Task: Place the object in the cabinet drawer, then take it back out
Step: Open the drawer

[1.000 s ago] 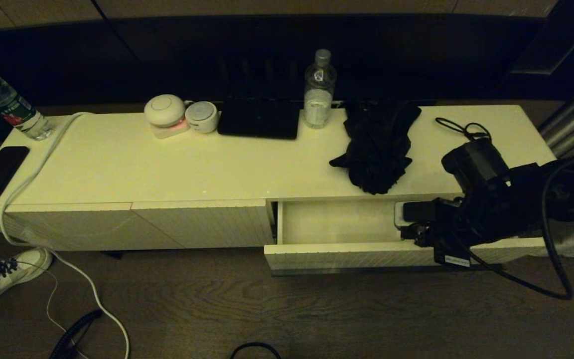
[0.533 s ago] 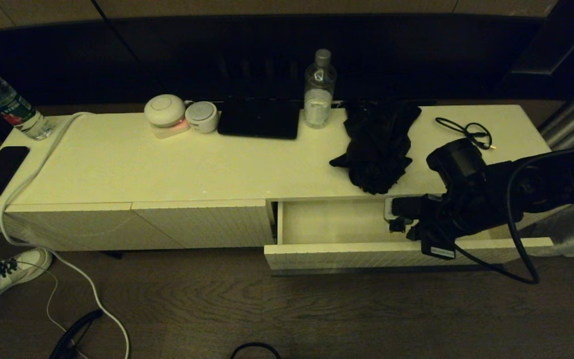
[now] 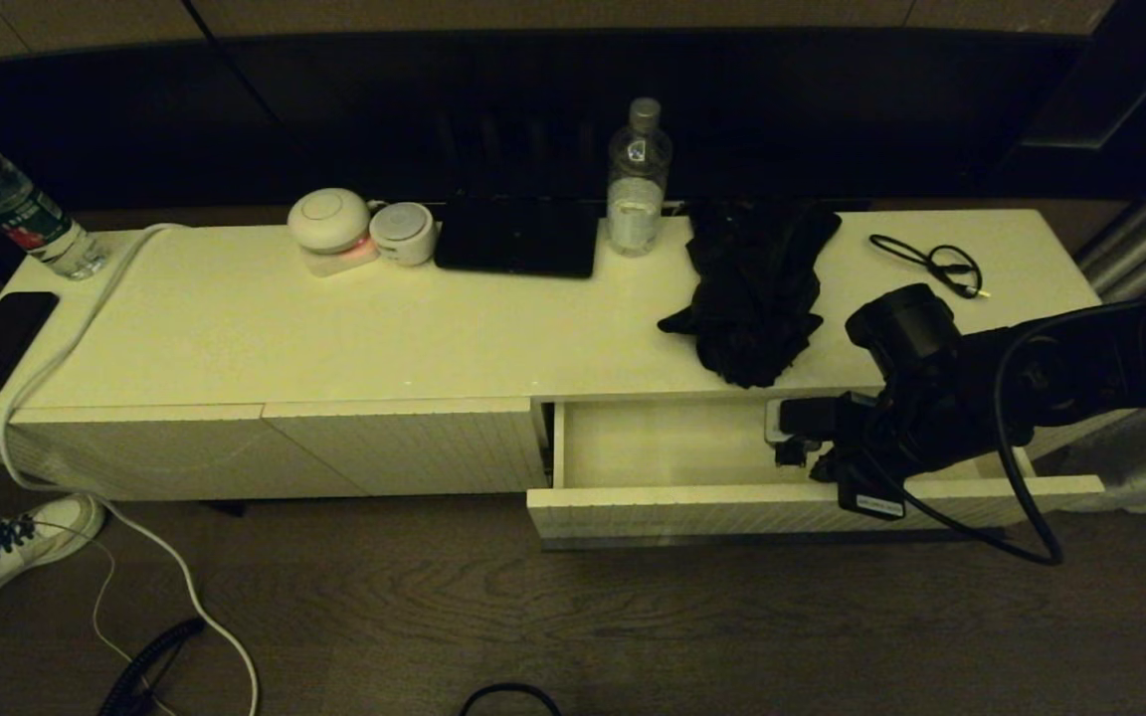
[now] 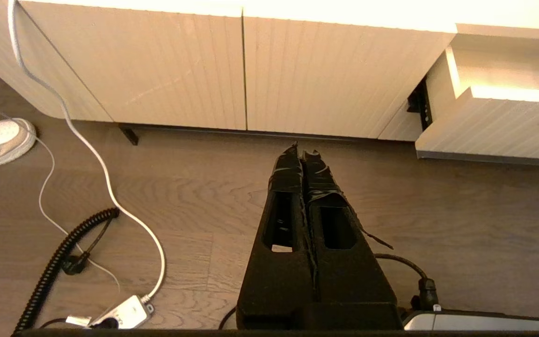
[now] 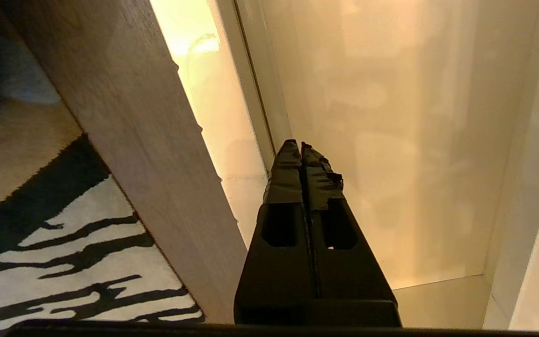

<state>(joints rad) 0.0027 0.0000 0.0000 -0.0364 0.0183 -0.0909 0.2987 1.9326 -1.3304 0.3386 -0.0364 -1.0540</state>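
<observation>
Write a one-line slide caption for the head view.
Right gripper, shut and empty, reaches over the open cabinet drawer while the black umbrella lies on the cabinet top.

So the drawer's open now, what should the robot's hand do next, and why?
Probably keep the shut, empty right hand inside the open cream-white drawer and pull it open wider, before going for the bunchy black umbrella, which lies on the cabinet top just behind the drawer, not yet picked up.
</observation>
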